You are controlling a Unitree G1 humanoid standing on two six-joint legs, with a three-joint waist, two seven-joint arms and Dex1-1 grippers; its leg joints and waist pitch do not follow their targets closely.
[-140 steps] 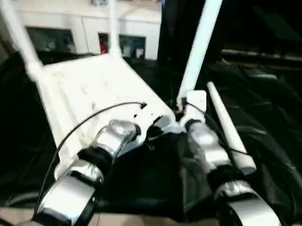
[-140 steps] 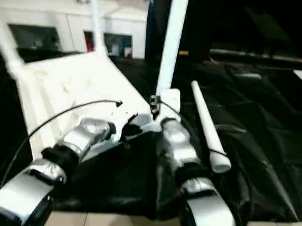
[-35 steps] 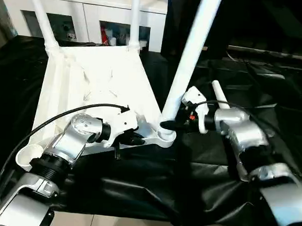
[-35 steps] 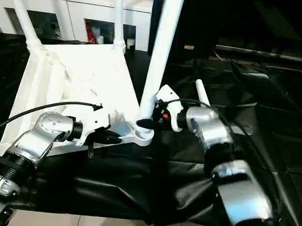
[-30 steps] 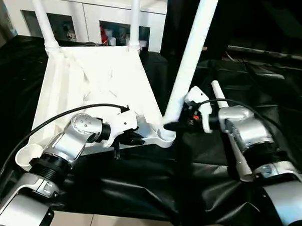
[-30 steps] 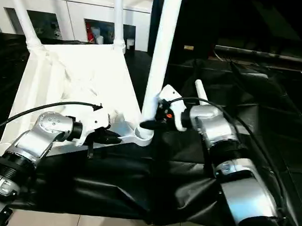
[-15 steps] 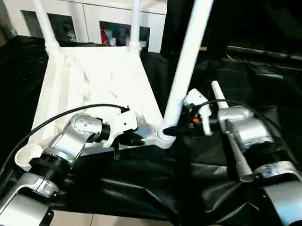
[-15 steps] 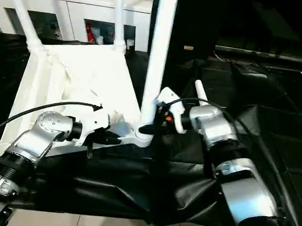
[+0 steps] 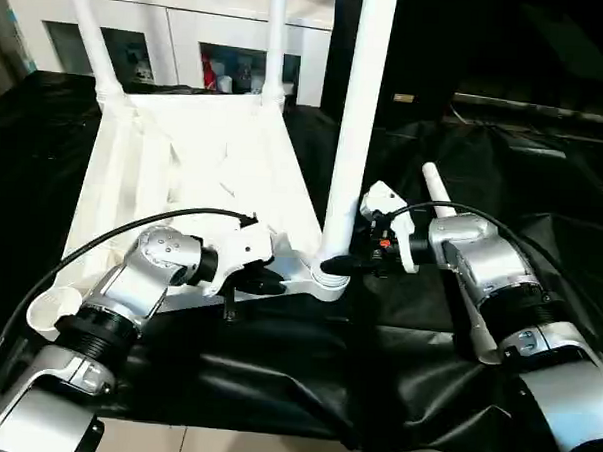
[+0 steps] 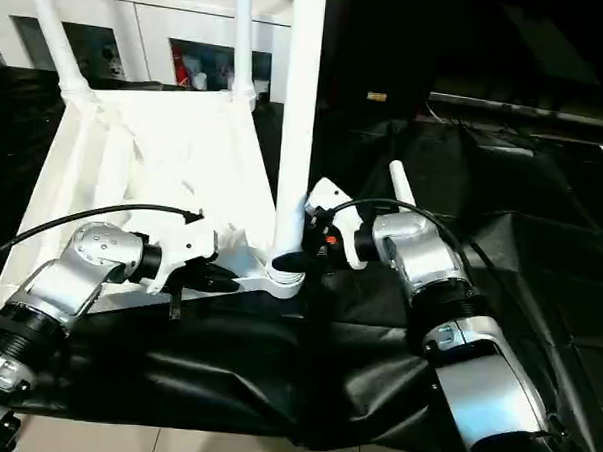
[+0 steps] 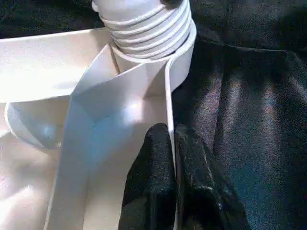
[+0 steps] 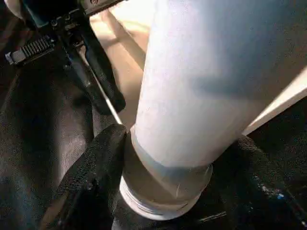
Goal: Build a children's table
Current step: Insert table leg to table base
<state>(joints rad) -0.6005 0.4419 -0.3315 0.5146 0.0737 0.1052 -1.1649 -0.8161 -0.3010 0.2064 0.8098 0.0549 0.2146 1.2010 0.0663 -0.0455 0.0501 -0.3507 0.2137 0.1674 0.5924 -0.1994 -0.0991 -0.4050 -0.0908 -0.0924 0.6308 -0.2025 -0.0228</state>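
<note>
The white tabletop lies upside down on black cloth, ribs up. Two legs stand in its far corner sockets. A third leg stands nearly upright in the near right socket. My right gripper is shut on this leg's base just above the socket, with a finger on either side. My left gripper is shut on the tabletop's thin near rim, close to that socket. The near left socket holds nothing. A loose leg lies on the cloth behind my right arm.
A white glass-doored cabinet stands behind the tabletop. Black cloth covers the work surface and drapes over its near edge, with pale floor below. A cable loops over my left forearm.
The held leg has swung from leaning right to nearly upright in its socket. My right gripper has shifted slightly left with it. My left gripper keeps its pinch on the rim.
</note>
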